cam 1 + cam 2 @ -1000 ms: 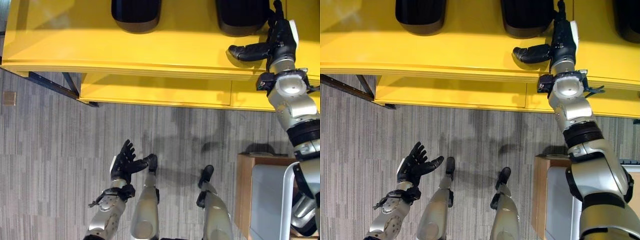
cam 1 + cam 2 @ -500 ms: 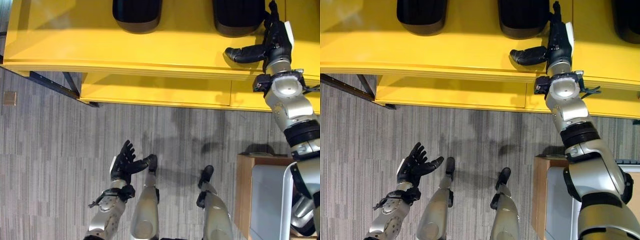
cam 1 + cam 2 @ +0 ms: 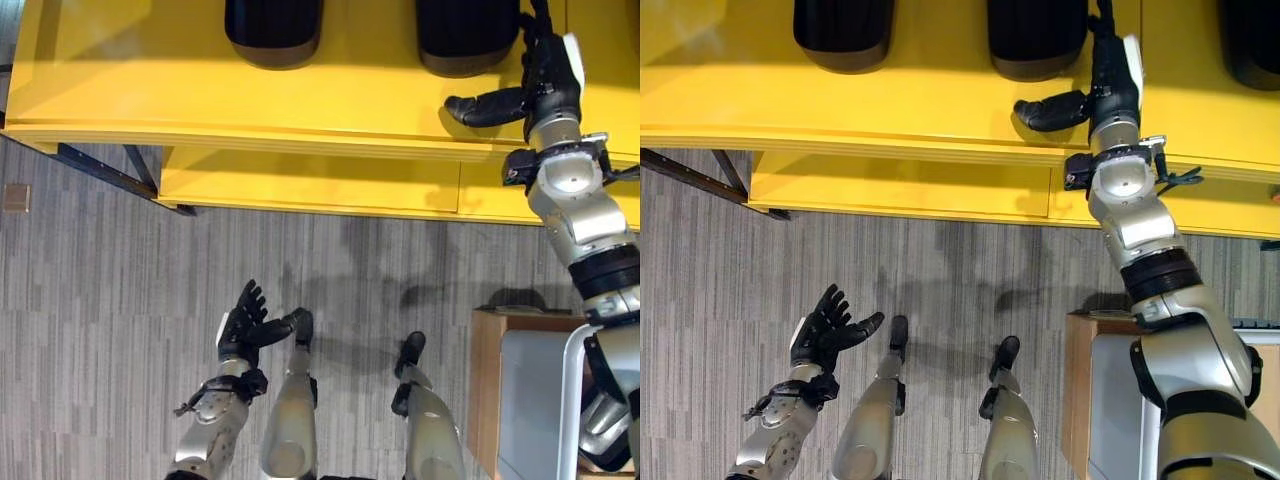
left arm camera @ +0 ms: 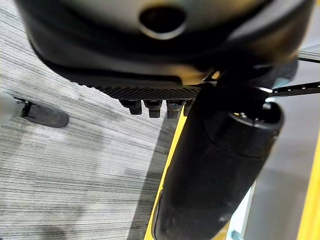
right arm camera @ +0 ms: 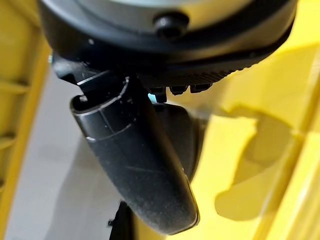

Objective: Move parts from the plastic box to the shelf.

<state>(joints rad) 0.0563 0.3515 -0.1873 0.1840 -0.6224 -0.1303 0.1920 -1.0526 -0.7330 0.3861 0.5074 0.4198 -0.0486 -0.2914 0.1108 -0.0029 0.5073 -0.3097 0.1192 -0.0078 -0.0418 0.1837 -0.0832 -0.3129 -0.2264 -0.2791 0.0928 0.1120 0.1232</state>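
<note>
Reaching over the glossy yellow shelf, my right hand hovers near its front edge, fingers straight, thumb splayed, holding nothing. Three rounded black parts sit toward the shelf's back edge. My left hand hangs low over grey striped carpet, fingers spread and empty.

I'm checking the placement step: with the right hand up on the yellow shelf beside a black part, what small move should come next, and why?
Probably draw the right hand back off the yellow shelf. Its fingers look straight and hold nothing, and the black part beside it already sits on the shelf. The left hand hangs open above the floor.
</note>
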